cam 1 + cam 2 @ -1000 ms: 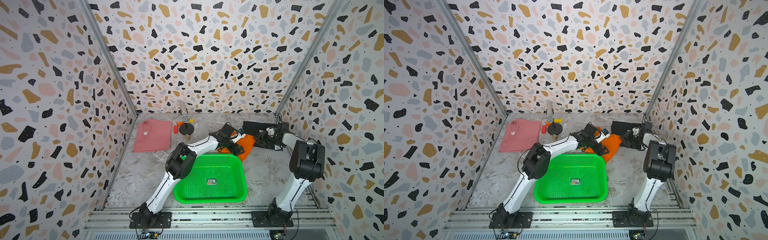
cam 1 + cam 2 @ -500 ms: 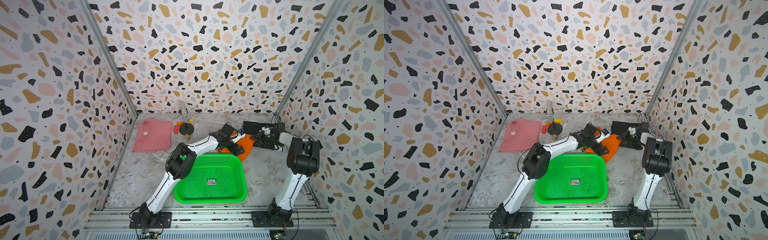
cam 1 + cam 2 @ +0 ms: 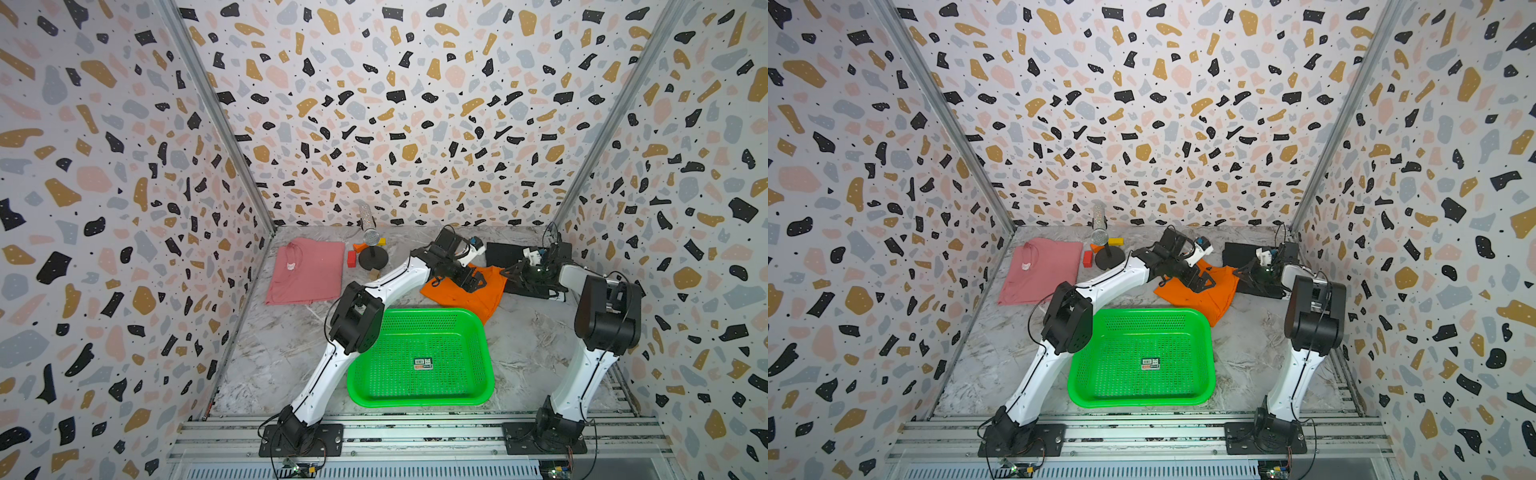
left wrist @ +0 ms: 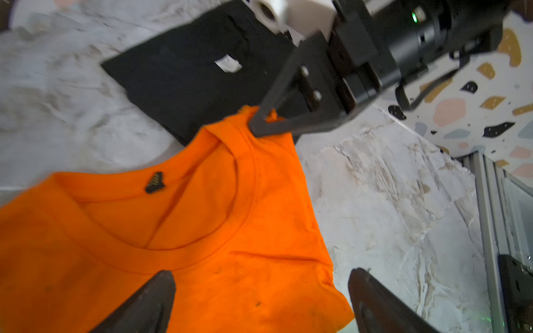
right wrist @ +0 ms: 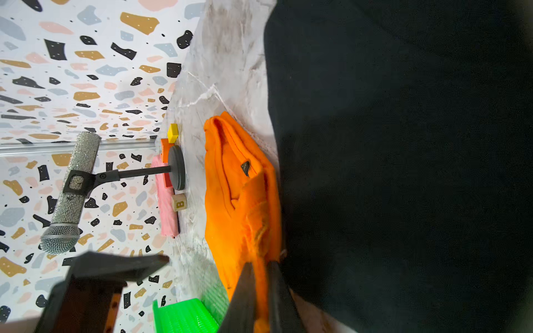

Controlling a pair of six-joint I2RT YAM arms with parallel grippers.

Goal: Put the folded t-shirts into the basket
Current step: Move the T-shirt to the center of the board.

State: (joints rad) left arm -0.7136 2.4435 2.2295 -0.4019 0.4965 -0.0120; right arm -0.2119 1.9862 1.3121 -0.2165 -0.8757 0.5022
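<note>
Lying on the tabletop (image 3: 291, 345) just behind the green basket (image 3: 415, 402), the orange t-shirt (image 3: 459, 297) is clamped at a collar-side corner by the right tool (image 4: 259, 127) (jaws pressed onto the cloth). The left tool (image 4: 259, 276) is held above it, jaws wide apart.

We read: letter B on the wooden block (image 5: 179, 203) by the microphone stand base (image 5: 176, 167) | sticker (image 3: 423, 364) inside the green basket (image 3: 415, 401), lower centre in both top views: print too small for us | neck label (image 4: 155, 182) on the orange t-shirt (image 4: 245, 230): illegible to us
</note>
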